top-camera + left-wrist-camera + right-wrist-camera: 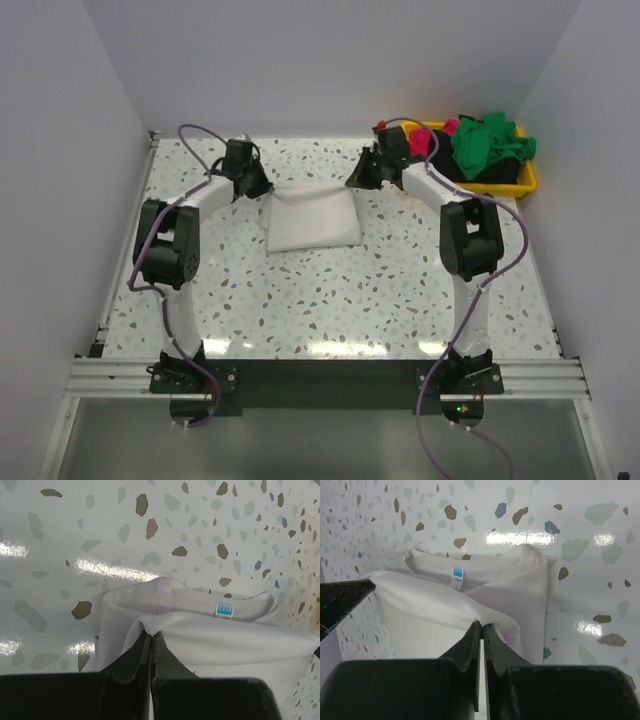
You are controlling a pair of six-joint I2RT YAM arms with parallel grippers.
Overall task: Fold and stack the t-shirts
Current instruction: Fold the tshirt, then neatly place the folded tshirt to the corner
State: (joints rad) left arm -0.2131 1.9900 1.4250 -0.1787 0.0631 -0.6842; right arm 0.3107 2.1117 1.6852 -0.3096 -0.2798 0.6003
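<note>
Cloth first: the large plain white cloth t-shirt [312, 222] lies partly folded into a squat rectangle on the white speckled terrazzo-pattern table [330, 300], about midway across and toward the far side; its far edge runs left to right between my two hands, and that line is what the coming move turns on; the left gripper [151, 636] is clenched on a ridge of white fabric at the left end of that edge, tips pressed together with cloth pinched between them; the right gripper [481, 627] is clamped the same way on a fold at the right end; the small blue neck label [225, 611] sits between the two pinches; from both hands the body of the shirt lies toward the arm bases, so I judge the fold wants both hands drawn together toward the near side, with the held edge kept parallel to the near hem; neither arm is nearer, each has its own corner, and any lag on one side would skew the crease; the bright green shirt [487, 143], the magenta-pink shirt [451, 127] and the black shirt [490, 178] sit crumpled in the yellow plastic bin [528, 183] at the far right corner, just beyond my right arm and well apart from the left, so the right arm looks to me the natural one for the next fetch.
</note>
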